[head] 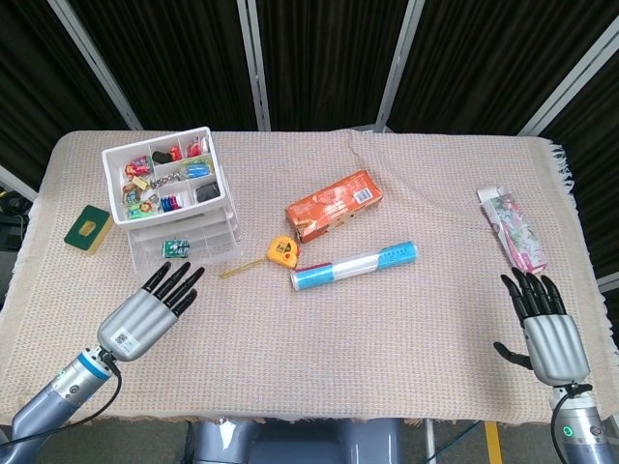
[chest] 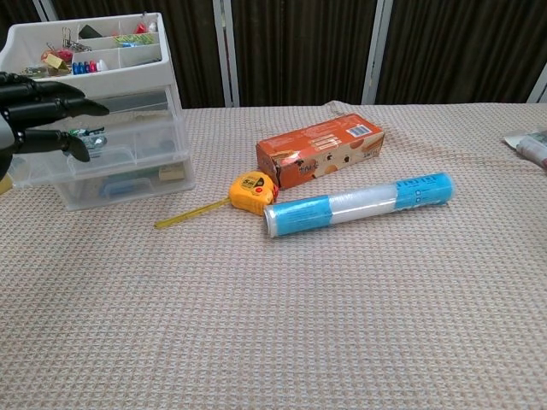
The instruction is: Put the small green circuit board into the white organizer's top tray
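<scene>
The small green circuit board (head: 175,247) lies at the front of the white organizer (head: 174,212), on its middle drawer level, below the top tray. The chest view shows the circuit board (chest: 85,137) behind the clear drawer front of the organizer (chest: 128,81). The top tray holds several small colourful items. My left hand (head: 150,311) hovers in front of the organizer, empty, fingers spread and pointing toward it; in the chest view the left hand (chest: 38,111) reaches in from the left edge. My right hand (head: 549,329) is open and empty at the front right.
A green-and-yellow sponge-like block (head: 88,228) lies on the cloth left of the organizer. A yellow tape measure (head: 282,251), an orange box (head: 333,204) and a blue-and-white tube (head: 354,265) sit mid-table. A floral packet (head: 513,229) lies at the right.
</scene>
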